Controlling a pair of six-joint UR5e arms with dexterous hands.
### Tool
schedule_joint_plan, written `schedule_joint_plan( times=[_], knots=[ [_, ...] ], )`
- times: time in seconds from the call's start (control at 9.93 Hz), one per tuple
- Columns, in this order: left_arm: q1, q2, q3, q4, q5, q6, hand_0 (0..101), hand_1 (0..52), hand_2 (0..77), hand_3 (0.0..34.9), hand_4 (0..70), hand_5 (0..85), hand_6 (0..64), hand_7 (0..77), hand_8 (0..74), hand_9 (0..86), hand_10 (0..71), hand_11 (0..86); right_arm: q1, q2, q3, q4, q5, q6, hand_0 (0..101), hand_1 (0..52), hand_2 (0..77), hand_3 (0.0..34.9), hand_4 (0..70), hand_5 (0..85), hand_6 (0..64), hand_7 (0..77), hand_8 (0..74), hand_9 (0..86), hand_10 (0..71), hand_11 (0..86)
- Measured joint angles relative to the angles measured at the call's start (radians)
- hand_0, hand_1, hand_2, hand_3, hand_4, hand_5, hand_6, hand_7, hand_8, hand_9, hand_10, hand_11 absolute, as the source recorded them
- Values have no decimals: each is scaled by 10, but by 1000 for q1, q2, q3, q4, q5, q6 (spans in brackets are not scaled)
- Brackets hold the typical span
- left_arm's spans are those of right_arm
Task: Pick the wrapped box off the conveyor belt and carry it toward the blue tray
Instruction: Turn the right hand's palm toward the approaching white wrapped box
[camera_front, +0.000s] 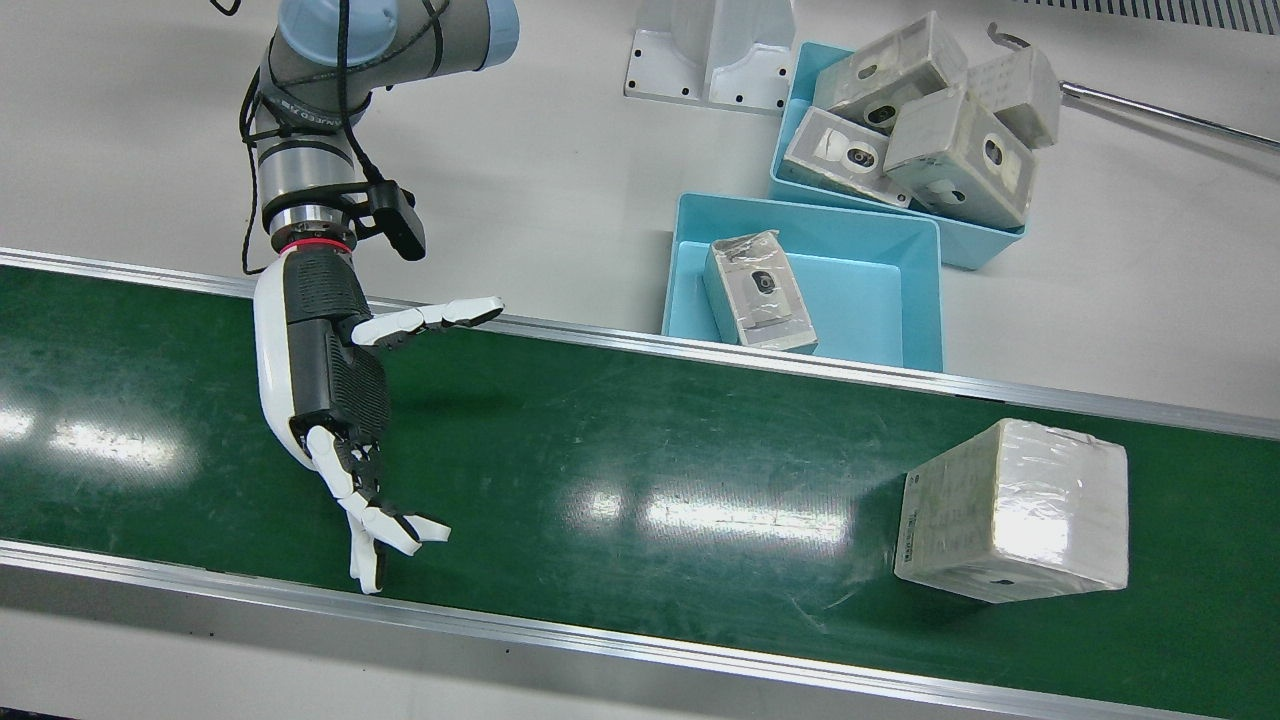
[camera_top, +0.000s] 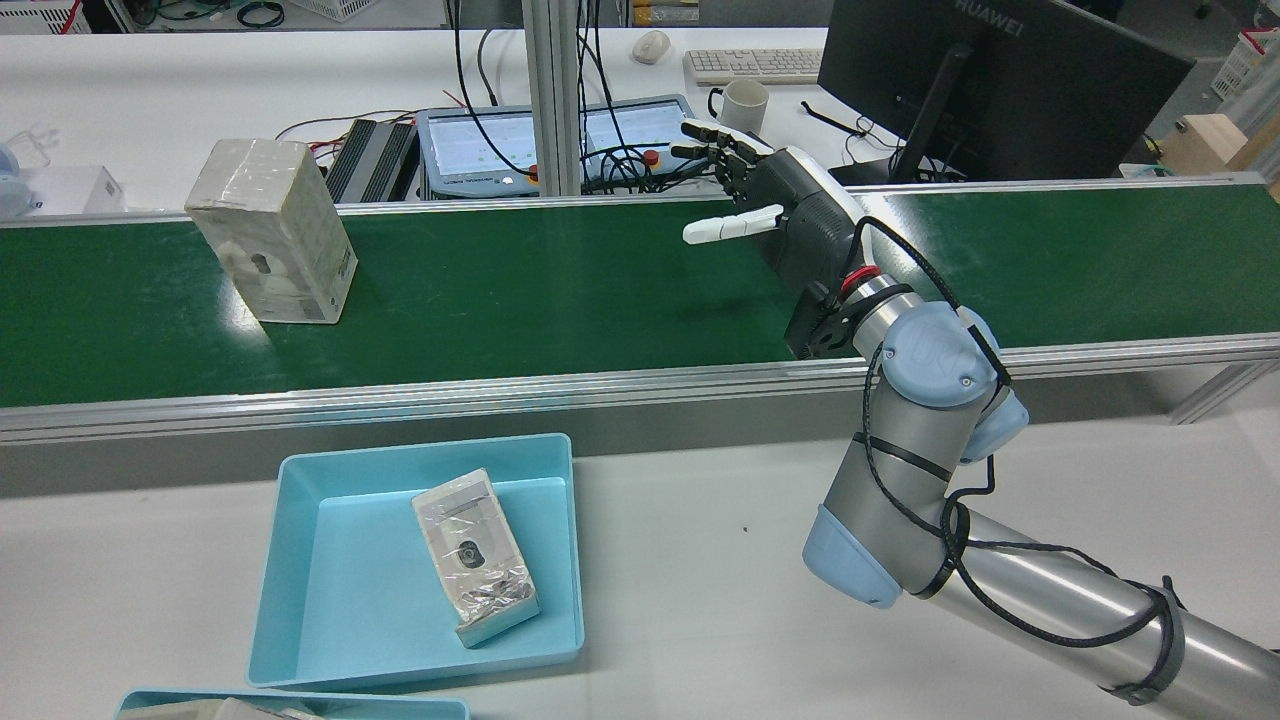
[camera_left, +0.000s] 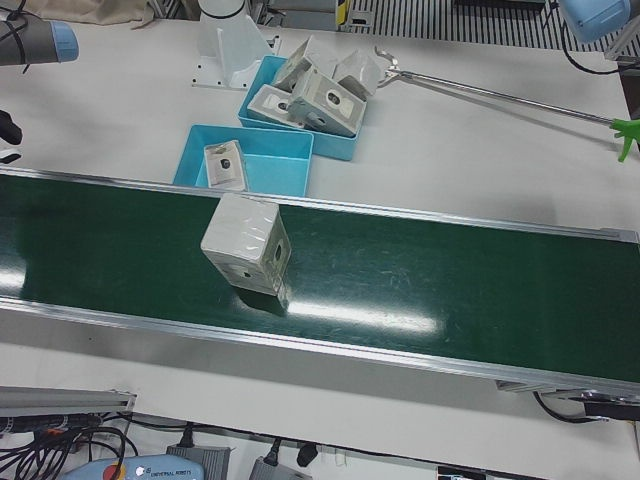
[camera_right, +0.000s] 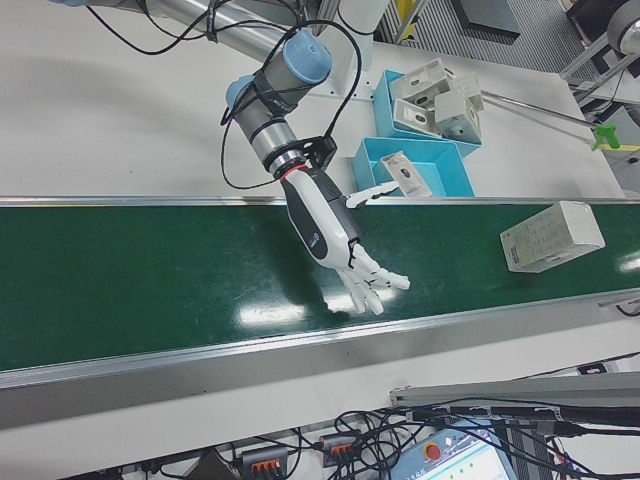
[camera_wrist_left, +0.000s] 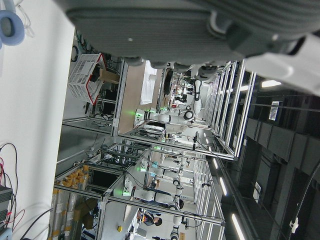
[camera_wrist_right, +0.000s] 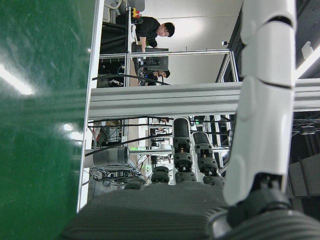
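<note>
Currently the white bench (camera_front: 560, 180) carries a green conveyor belt (camera_front: 620, 450) running across the station between aluminium rails. Right arm (camera_top: 1000, 570) reaches from the bench side over the belt; the right hand (camera_front: 330, 380) hangs above the green surface, palm turned sideways, fingers (camera_front: 385, 530) spread apart and holding nothing, thumb sticking out toward the near rail on the tray side. Left hand (camera_wrist_left: 200, 30) shows only as a dark blurred mass at the edge of its own camera, which looks out at the lab hall; its fingers are open. Wrapped box (camera_front: 1012, 510) stands on the belt well apart from the right hand, toward the robot's left end, clear film glinting over pale cardboard, one short face with a dark round mark visible in the left-front view. Blue tray (camera_front: 900, 250) sits on the bench just beside the belt rail, between hand and box along the belt's length; one small wrapped packet (camera_front: 758, 292) lies tilted inside it. Second blue tray (camera_front: 800, 130) behind the first, touching or nearly touching it, is heaped with several wrapped boxes (camera_front: 930, 120). Thin metal rod (camera_front: 1170, 115) lies on the bench beyond that tray.
</note>
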Motion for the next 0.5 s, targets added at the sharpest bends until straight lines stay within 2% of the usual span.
schedule_joint_plan(
  times=[0.5],
  knots=[
    [0, 0, 0, 0, 0, 0, 0, 0, 11, 0, 0, 5, 5, 5, 5, 5, 0, 5, -4, 7, -1, 1, 0, 1, 476, 120, 65, 2, 136, 153, 87, 251, 27, 49, 0, 11]
  ],
)
